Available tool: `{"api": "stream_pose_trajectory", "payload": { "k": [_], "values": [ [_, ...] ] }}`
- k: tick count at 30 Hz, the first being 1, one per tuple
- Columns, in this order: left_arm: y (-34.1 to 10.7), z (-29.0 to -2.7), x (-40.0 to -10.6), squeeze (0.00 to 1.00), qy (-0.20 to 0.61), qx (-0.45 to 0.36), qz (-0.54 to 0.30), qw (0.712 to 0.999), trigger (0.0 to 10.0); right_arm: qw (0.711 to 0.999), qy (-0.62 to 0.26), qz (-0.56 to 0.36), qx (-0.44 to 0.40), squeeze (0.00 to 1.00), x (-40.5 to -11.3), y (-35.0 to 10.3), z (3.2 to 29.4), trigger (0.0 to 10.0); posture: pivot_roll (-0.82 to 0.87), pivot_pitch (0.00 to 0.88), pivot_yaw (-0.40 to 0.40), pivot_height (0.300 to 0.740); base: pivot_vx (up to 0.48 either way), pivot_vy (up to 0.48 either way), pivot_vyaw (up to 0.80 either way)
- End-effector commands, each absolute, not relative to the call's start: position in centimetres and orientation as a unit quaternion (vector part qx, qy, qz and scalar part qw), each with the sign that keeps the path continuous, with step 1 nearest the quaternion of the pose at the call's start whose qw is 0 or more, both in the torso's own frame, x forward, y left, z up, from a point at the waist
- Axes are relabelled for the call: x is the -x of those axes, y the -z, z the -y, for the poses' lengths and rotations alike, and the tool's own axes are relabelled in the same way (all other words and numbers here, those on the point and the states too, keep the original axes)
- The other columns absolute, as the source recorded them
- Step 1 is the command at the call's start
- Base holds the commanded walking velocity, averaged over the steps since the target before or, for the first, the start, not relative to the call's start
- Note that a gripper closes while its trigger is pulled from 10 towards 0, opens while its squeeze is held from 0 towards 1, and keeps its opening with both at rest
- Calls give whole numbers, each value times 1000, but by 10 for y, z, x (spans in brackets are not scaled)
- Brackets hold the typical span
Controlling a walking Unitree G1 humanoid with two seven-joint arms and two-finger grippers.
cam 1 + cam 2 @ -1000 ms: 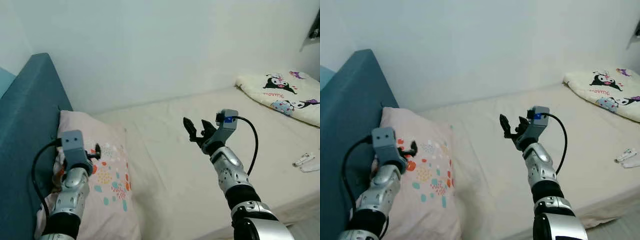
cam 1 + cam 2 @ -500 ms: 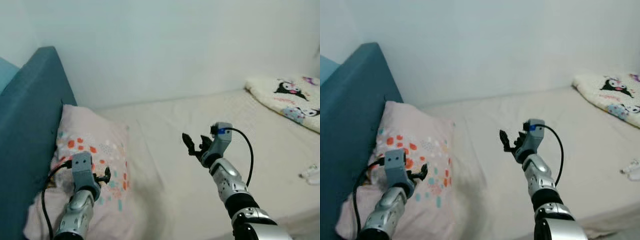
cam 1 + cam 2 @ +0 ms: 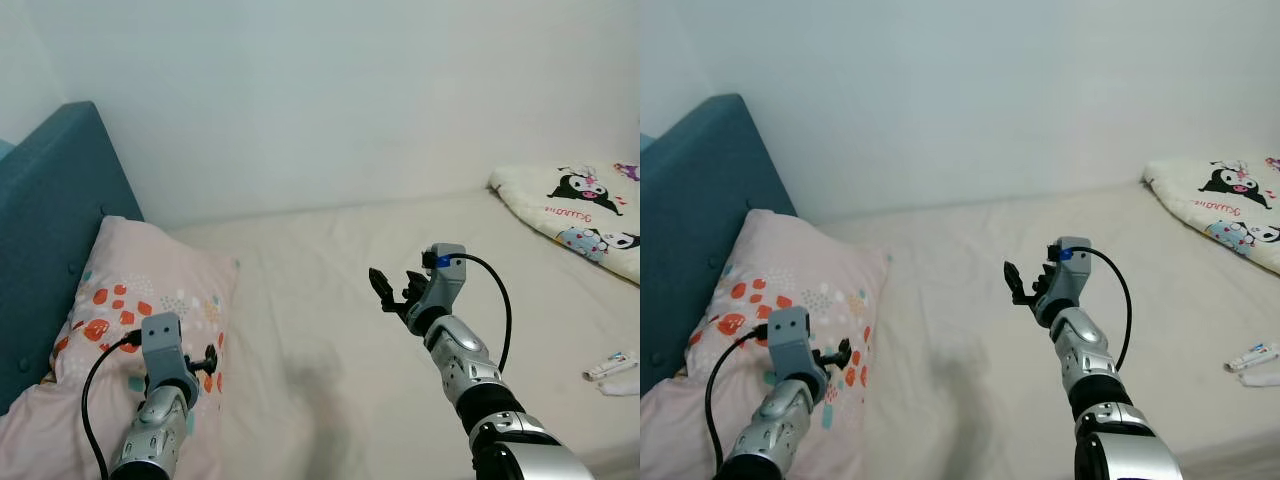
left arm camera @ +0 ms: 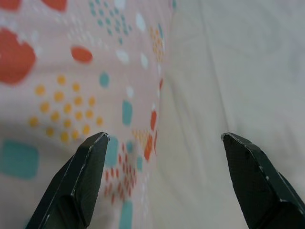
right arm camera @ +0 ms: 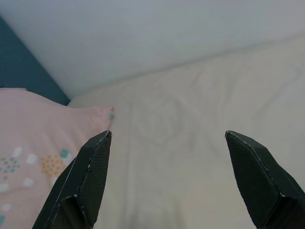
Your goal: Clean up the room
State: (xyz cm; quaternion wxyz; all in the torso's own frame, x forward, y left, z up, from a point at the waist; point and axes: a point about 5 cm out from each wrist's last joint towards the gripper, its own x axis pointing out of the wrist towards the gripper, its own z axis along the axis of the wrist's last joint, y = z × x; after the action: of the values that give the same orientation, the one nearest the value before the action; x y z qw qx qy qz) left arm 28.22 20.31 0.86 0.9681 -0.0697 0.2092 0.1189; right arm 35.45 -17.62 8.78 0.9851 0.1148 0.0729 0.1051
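Pillow (image 3: 130, 300) is lying at the bed's (image 3: 330, 300) head end, leaning partly against the teal headboard (image 3: 50, 240), its inner edge running along the bare sheet. Left pincer (image 3: 205, 360) is hovering low over the pillow's near, inner corner; in the wrist view its fingers (image 4: 86, 167) are spread wide w/ nothing between them, one over the spotted fabric, the other over the sheet. Right pincer (image 3: 395, 290) is hanging mid-air above the bed's middle, also wide open & empty.

Folded cartoon blanket (image 3: 580, 200) is sitting at the bed's far right corner; a small white item (image 3: 608, 365) is lying near the right edge, too small to ID.

Handling, judging by looks: pillow is prob. light, soft, squashy, so no risk of breaking, but it'll sag & fold if taken by one corner. Best hold is likely a pinch of the edge seam or a bunched corner of the cover, w/ fingers closing deep enough to catch the stuffing, not just thin cloth. Cover looks matte, so slip seems unlikely.
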Motion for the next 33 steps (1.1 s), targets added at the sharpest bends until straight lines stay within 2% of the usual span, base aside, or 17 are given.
{"api": "stream_pose_trajectory", "payload": {
  "k": [1, 7, 17, 25, 33],
  "values": [
    [-8, -210, -282, 0, -125, 58, -215, 967, 10000, 984, -105, -86, -113, 0, -352, -81, 175, 10000, -150, 0, 8, 740, -480, 0, 0],
    [-8, -210, -283, 0, -124, 56, -214, 967, 10000, 984, -104, -86, -113, 0, -352, -81, 174, 10000, -149, 0, 7, 740, -480, 0, 0],
    [-22, -200, -293, 0, -87, 53, -168, 981, 10000, 985, -101, -83, -116, 0, -353, -83, 174, 10000, -147, 0, 6, 740, 0, 0, 0],
    [-19, -196, -293, 0, -84, 36, -180, 979, 10000, 984, -100, -81, -120, 0, -353, -82, 174, 10000, -146, 0, 6, 740, 0, -480, 0],
    [-25, -195, -299, 0, -105, 56, -171, 978, 10000, 983, -102, -100, -111, 0, -353, -79, 171, 10000, -146, 0, 7, 730, 0, 0, 0]
  ]
}}
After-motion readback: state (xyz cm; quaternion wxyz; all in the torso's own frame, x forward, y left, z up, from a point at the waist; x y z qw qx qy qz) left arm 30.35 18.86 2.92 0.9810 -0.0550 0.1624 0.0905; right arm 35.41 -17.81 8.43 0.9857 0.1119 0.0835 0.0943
